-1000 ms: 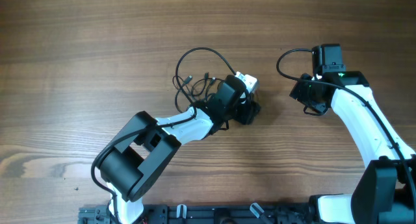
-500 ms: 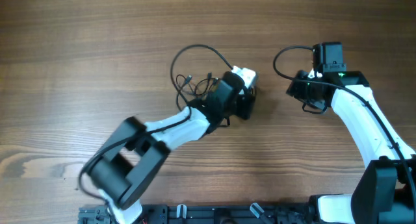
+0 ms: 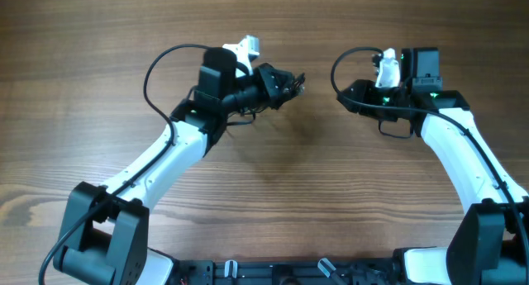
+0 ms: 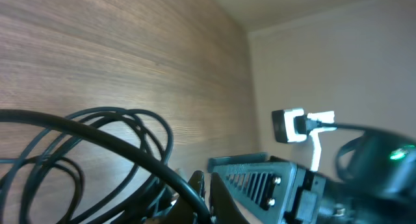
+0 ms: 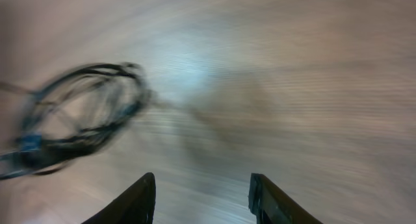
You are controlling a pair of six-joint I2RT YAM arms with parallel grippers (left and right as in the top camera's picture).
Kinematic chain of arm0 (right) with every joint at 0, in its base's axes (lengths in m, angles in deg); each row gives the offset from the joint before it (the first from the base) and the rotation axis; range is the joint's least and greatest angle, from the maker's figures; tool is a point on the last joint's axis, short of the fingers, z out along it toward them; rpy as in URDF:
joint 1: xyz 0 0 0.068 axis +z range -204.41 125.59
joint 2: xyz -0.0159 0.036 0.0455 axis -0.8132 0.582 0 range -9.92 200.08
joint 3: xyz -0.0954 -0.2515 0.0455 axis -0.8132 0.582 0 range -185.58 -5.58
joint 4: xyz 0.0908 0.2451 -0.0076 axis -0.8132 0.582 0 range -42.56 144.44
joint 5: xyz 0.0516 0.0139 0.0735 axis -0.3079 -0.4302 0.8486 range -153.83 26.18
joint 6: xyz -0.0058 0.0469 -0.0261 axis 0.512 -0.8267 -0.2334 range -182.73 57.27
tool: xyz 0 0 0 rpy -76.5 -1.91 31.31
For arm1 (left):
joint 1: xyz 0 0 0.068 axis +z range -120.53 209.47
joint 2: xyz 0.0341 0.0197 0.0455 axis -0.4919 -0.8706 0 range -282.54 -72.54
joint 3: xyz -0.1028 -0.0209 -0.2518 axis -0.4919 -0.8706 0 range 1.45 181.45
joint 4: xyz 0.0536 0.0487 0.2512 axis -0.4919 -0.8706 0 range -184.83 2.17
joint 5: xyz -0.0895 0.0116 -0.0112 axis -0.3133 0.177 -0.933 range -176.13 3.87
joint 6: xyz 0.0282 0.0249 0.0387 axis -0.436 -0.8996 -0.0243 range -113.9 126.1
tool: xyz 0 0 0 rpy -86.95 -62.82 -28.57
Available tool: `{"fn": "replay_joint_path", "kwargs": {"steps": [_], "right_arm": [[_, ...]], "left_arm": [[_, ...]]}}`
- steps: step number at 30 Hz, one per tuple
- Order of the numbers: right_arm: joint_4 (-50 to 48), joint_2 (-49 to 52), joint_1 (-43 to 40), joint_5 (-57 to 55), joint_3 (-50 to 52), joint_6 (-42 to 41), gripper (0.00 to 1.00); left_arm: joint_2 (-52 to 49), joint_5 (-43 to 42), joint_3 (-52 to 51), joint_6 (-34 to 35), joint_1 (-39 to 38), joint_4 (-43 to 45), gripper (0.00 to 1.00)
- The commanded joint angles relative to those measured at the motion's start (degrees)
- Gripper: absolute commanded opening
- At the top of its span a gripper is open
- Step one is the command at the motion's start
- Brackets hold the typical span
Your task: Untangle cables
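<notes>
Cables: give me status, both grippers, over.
Left gripper shut on the cables, bundle held above the table. Right gripper open, empty, facing the bundle. No obstruction seen between arms.

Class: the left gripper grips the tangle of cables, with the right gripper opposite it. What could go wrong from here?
1. The left gripper is shut on the cables as one looped bunch, so pulling may tighten the tangle rather than free it.
2. The right gripper is open and empty, and its view is blurred. It may miss a thin strand or pinch several at once.
3. The right arm's own cable loop hangs near the bunch and could snag.
</notes>
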Motion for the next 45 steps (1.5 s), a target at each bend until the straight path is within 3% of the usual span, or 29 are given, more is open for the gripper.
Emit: {"fn": "replay_joint_path", "kwargs": {"steps": [1, 7, 12, 21, 30, 35, 40, 45], "right_arm": [[-3.3, -1.0, 0.3, 14.7, -0.9, 2.0, 0.49], [-6.1, -0.5, 1.8, 14.5, -0.8, 0.7, 0.52], [-8.3, -0.2, 2.7, 14.0, -0.8, 0.6, 0.52], [-9.4, -0.2, 3.3, 5.2, -0.8, -2.3, 0.53], [-11.0, -0.1, 5.8, 4.6, -0.6, -2.4, 0.53], [-12.4, -0.1, 6.7, -4.0, -0.5, -7.2, 0.53], [-15.1, 1.4, 7.7, -4.0, -0.5, -7.3, 0.53], [-15.5, 4.1, 9.4, -4.0, -0.5, -7.3, 0.45]], "left_arm": [[0.3, -9.5, 0.6, 12.8, 1.8, 4.2, 0.04], [0.3, -13.0, 0.6, 24.5, 2.0, 14.0, 0.04], [0.3, -13.6, 0.6, 33.5, 2.0, 16.5, 0.04], [0.3, -16.1, 0.6, 43.1, 2.0, 25.9, 0.04], [0.3, -17.0, 0.6, 47.3, 2.0, 28.0, 0.04], [0.3, -18.4, 0.6, 50.1, 2.0, 31.0, 0.04], [0.3, -19.1, 0.6, 51.5, 2.0, 31.9, 0.04], [0.3, -19.2, 0.6, 51.6, 2.0, 31.9, 0.04]]}}
